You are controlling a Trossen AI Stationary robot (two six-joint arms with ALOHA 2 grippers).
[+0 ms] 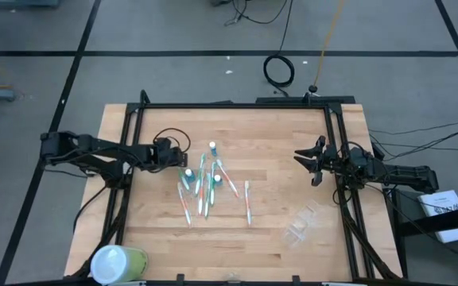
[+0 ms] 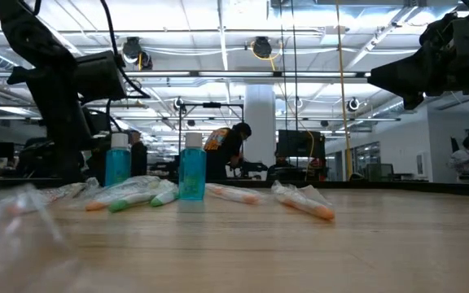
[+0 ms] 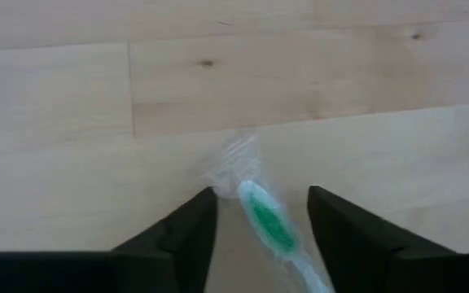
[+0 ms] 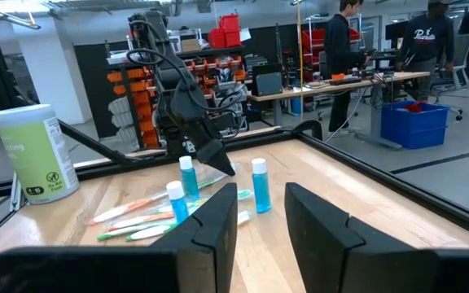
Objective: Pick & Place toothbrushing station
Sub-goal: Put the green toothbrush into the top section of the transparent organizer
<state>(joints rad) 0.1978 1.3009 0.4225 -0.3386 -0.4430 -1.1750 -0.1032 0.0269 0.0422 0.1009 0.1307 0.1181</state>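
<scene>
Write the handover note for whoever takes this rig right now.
Left end effector: low over the table at the left edge of the pile, fingers either side of a wrapped green toothbrush, gap visible, no grip confirmed.
Right end effector: waiting at the table's right side, holding nothing.
Things: toothbrushes and teal tubes clustered mid-table, tubes upright; clear holder lying empty toward the front right.
Done: nothing placed in the holder yet.
Left: grasp the brush, carry it to the holder, then the remaining pieces.

upright teal tubes (image 1: 187, 176) crowd the toothbrushes (image 1: 205, 191); bare table (image 1: 277, 143) beside.
</scene>
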